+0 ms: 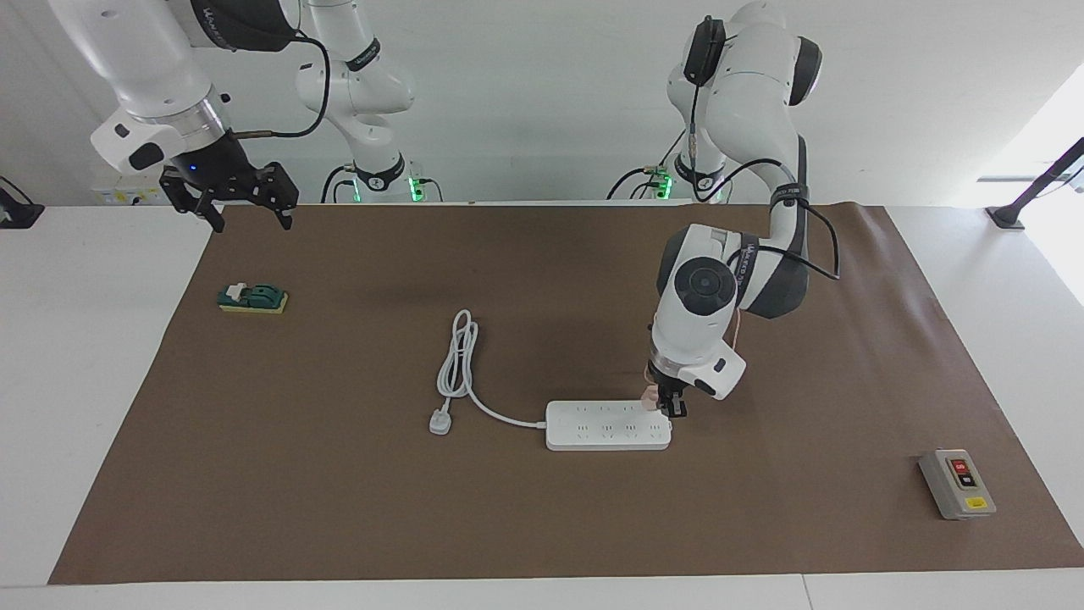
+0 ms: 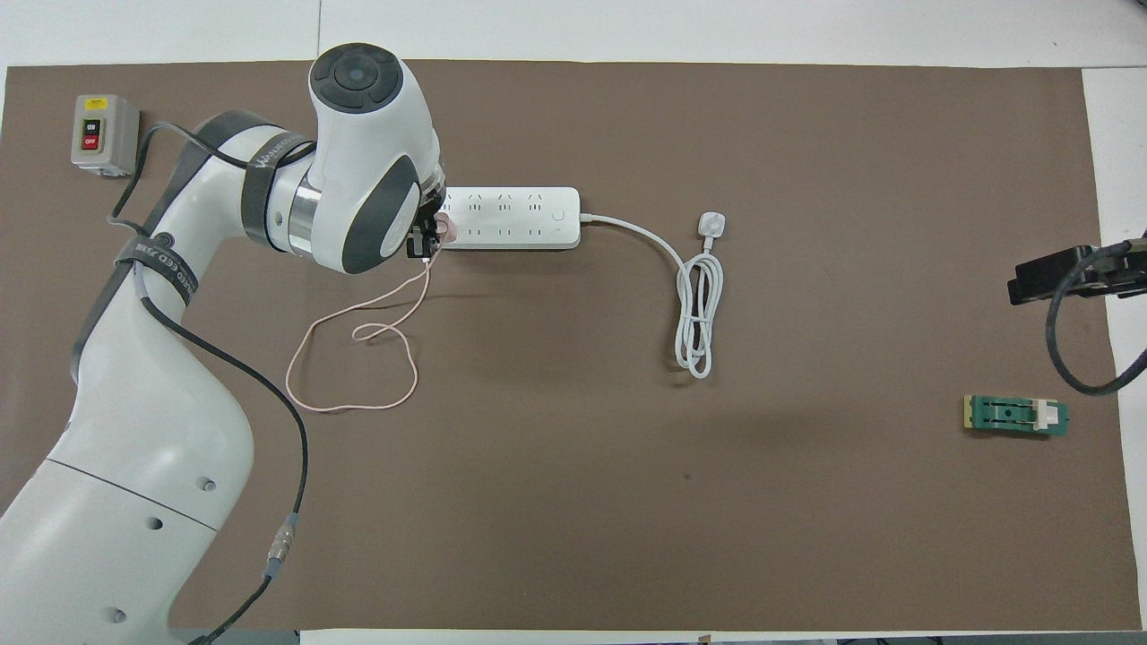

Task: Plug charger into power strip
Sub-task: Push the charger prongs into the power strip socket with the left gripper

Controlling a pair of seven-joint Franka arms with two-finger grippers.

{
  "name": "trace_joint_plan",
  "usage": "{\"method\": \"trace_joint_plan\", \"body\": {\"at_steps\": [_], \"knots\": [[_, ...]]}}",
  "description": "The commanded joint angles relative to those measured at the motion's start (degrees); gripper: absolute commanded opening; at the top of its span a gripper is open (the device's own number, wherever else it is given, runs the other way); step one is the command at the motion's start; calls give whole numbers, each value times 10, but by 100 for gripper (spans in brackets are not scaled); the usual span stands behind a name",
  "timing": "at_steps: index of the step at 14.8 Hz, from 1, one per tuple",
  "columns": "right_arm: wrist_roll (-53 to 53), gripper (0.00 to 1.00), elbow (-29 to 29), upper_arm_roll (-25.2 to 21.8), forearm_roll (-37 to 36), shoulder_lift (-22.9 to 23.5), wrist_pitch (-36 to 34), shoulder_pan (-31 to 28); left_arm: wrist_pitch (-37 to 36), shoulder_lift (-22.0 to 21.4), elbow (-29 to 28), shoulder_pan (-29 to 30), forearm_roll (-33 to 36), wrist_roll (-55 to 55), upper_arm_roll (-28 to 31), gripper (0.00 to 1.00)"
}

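The white power strip (image 1: 608, 425) lies flat mid-table; it also shows in the overhead view (image 2: 511, 218). My left gripper (image 1: 669, 405) is low over the strip's end toward the left arm's end of the table, shut on the small pink charger (image 1: 650, 395). The charger (image 2: 445, 230) sits at the strip's socket row nearer to the robots; I cannot tell if its pins are in. Its thin pink cable (image 2: 358, 358) loops on the mat nearer to the robots. My right gripper (image 1: 250, 222) waits open and empty, raised over the right arm's end of the table.
The strip's thick white cord (image 2: 694, 305) and three-pin plug (image 2: 711, 224) lie beside it toward the right arm's end. A green block on a yellow pad (image 1: 252, 298) sits near the right gripper. A grey box with a red button (image 1: 957, 483) stands at the left arm's end.
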Motion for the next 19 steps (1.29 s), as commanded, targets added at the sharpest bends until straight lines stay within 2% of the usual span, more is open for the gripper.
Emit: {"method": "trace_joint_plan", "body": {"at_steps": [1,14,19], "knots": [[-1,100,-5,10,-7,-6,-5,-12,-2,-14,-29,-6,12,-6,6,0],[-4,100,-5,11,-7,-6,-10,-10,18,-6,-15,-6,31,-8,6,0],[-4,100,-5,11,-7,-6,-10,-11,17,-6,-15,-23,31,-13,6,0]]}}
